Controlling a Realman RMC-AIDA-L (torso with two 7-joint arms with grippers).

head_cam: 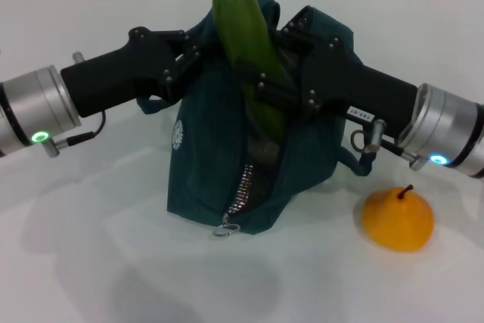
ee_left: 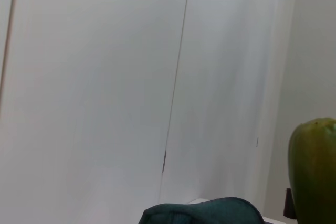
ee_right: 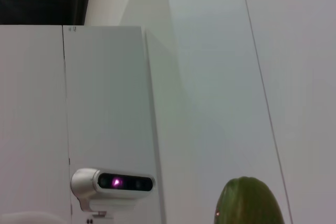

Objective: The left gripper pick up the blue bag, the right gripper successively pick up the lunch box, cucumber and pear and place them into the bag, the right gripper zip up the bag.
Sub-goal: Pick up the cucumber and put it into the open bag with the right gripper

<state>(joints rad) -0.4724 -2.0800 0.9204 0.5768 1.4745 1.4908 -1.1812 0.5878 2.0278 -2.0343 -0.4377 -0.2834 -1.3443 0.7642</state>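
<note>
Two arms: both reach in toward the middle of the white bench (head_cam: 91,262), meeting at the top of the bag.
Blue bag (head_cam: 204,164): stands upright at the centre of the bench, mouth up, zipper (head_cam: 243,187) open down its near face with the silver ring pull (head_cam: 224,227) at the bottom; a small white round logo (head_cam: 178,134) shows on its left side. Its top edge also shows low in the left wrist view (ee_left: 202,212).
Left gripper (head_cam: 198,52): comes in from the left, its fingers closed on the upper left edge of the bag near the handle, holding that side up.
Right gripper (head_cam: 274,92): comes in from the right, over the bag's mouth, its fingers clamped around the middle of the cucumber.
Cucumber (head_cam: 249,51): tilted, upper end leaning far and left above the bag, lower end already down inside the open mouth; its tip shows in the left wrist view (ee_left: 314,171) and in the right wrist view (ee_right: 249,203).
Pear (head_cam: 398,219): sits on the bench to the right of the bag and nearer, stem up, apart from the bag and below the right forearm.
Lunch box: cannot be seen from any view.
Background: a small silver camera (ee_right: 113,183) is mounted on a white panel in the right wrist view.
</note>
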